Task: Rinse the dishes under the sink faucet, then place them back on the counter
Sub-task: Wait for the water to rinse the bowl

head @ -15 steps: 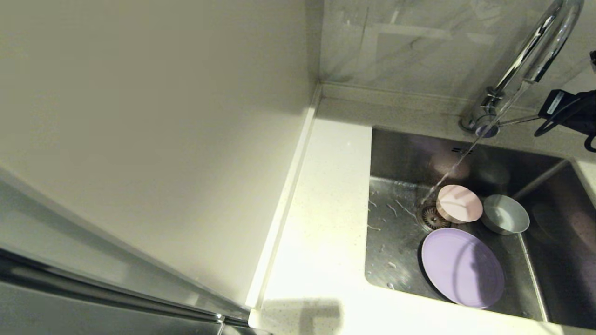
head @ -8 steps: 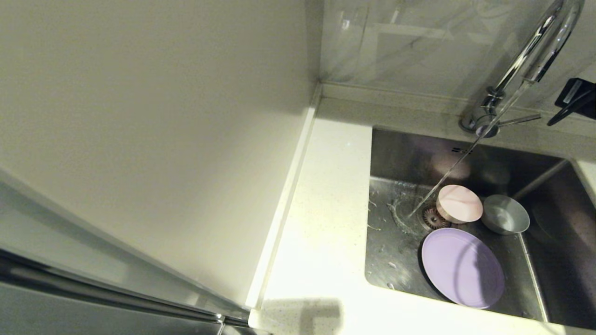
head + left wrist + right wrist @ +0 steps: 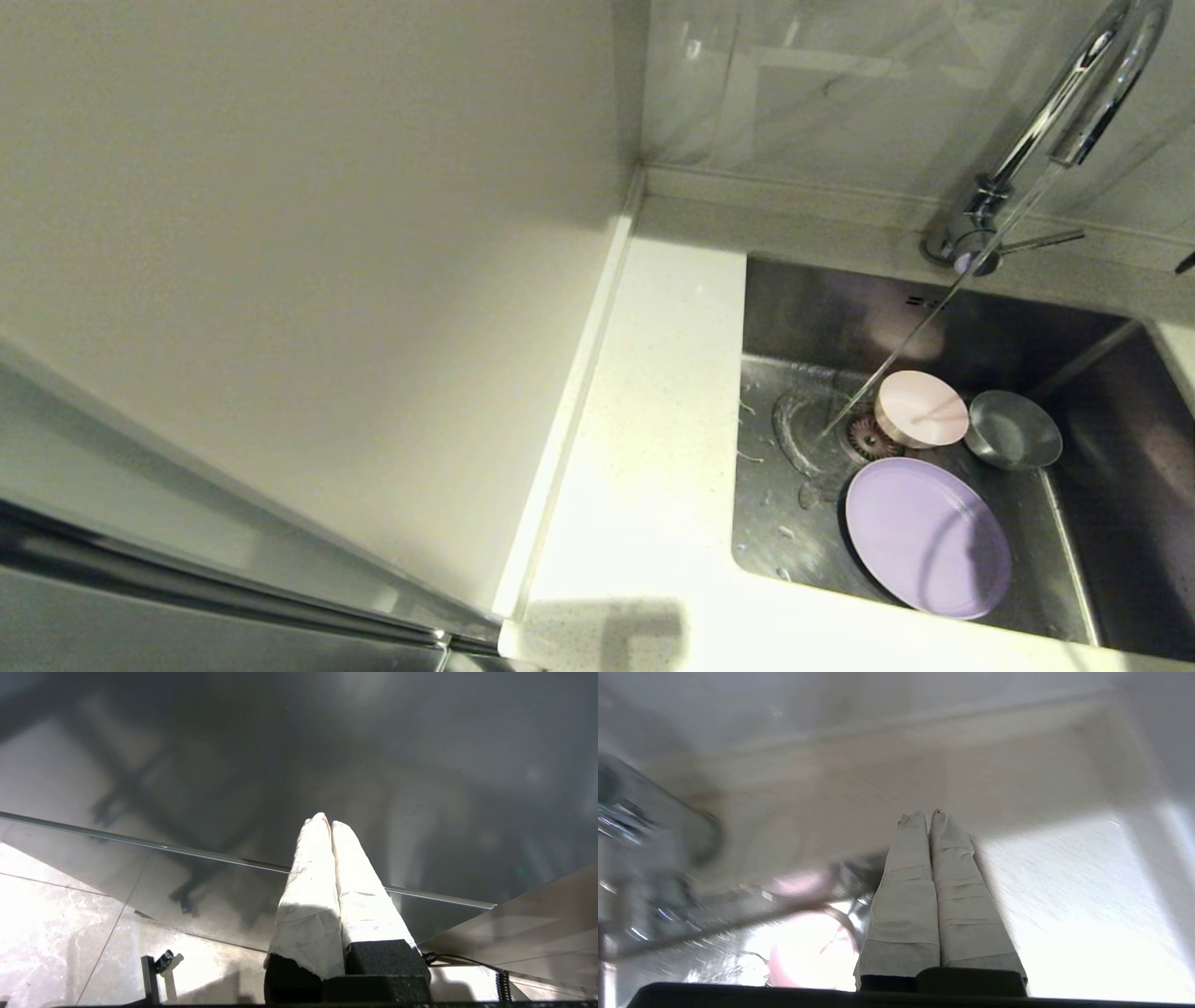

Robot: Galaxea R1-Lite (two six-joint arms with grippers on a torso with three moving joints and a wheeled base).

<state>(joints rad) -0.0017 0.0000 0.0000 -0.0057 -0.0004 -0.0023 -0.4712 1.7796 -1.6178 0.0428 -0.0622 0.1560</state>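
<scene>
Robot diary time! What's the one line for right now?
tap: chrome gooseneck faucet running | in steel sink: pink bowl, blue-green bowl, lilac plate | right gripper: shut, empty

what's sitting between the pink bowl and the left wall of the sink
In the head view, the drain strainer lies there beside the pink bowl, with the faucet's water stream landing just beyond it on wet steel.

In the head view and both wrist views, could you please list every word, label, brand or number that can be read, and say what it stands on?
There is no readable text in any view.
Faucet: plain chrome, no brand visible.
Pink bowl, blue-green bowl and lilac plate in the sink: unmarked.
Counter: speckled only.
Left gripper and right gripper: plain white wrapping, no print.
</scene>
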